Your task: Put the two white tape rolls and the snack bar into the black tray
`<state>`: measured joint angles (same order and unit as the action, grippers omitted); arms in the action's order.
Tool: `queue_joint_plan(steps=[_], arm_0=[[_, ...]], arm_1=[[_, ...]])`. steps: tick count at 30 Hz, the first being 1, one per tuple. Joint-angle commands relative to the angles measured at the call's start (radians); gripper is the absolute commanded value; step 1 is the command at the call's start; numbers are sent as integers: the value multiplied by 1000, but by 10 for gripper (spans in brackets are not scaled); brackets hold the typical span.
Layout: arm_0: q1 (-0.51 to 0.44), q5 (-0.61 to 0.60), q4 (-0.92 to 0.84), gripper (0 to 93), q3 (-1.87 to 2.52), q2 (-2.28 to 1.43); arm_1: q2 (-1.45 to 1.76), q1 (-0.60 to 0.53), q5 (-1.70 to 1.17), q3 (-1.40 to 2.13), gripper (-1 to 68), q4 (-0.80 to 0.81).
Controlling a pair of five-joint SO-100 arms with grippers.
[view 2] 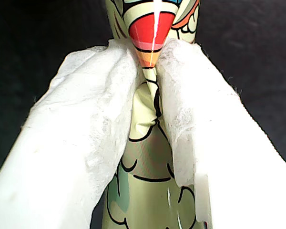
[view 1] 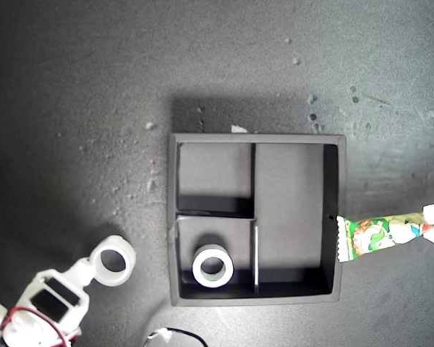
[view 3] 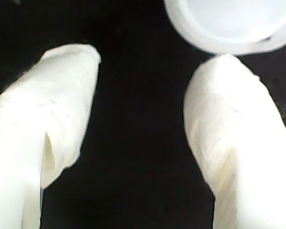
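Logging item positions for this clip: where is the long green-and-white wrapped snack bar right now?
The green-and-white wrapped snack bar lies outside the square black tray, at the exterior view's right edge, its near end touching the tray's right wall, pinched in my first gripper.

Snack bar wrapper: cartoon pictures in green, white and red; no lettering legible in the exterior view.
Snack bar wrapper, first wrist view: black-outlined cartoon shapes, red and orange patch; no words or numbers readable.
Black tray: no label or marking readable.
Tape rolls: no print visible.
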<state>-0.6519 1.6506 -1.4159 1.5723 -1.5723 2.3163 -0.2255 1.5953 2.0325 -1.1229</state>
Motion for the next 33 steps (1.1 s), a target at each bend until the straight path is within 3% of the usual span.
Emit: queue_joint_plan(steps=[1,8,18,25,28,33], arm_0=[[28,-46,14,143,-64,35],[38,-52,58,144,-92,115],[63,-57,132,140,-115,252],[100,-66,130,6,-167,374],[107,-52,48,1,-184,325],[163,-86,-281,1,-344,190]], arm_1=[[5,11,-293,-130,-7,6],[-143,-20,-693,-328,-7,-28],[-560,17,-937,-657,-6,-167],[-723,37,-988,-696,-6,-92],[-827,38,-997,-773,-6,-86],[-948,37,-1005,-879,-4,-75]])
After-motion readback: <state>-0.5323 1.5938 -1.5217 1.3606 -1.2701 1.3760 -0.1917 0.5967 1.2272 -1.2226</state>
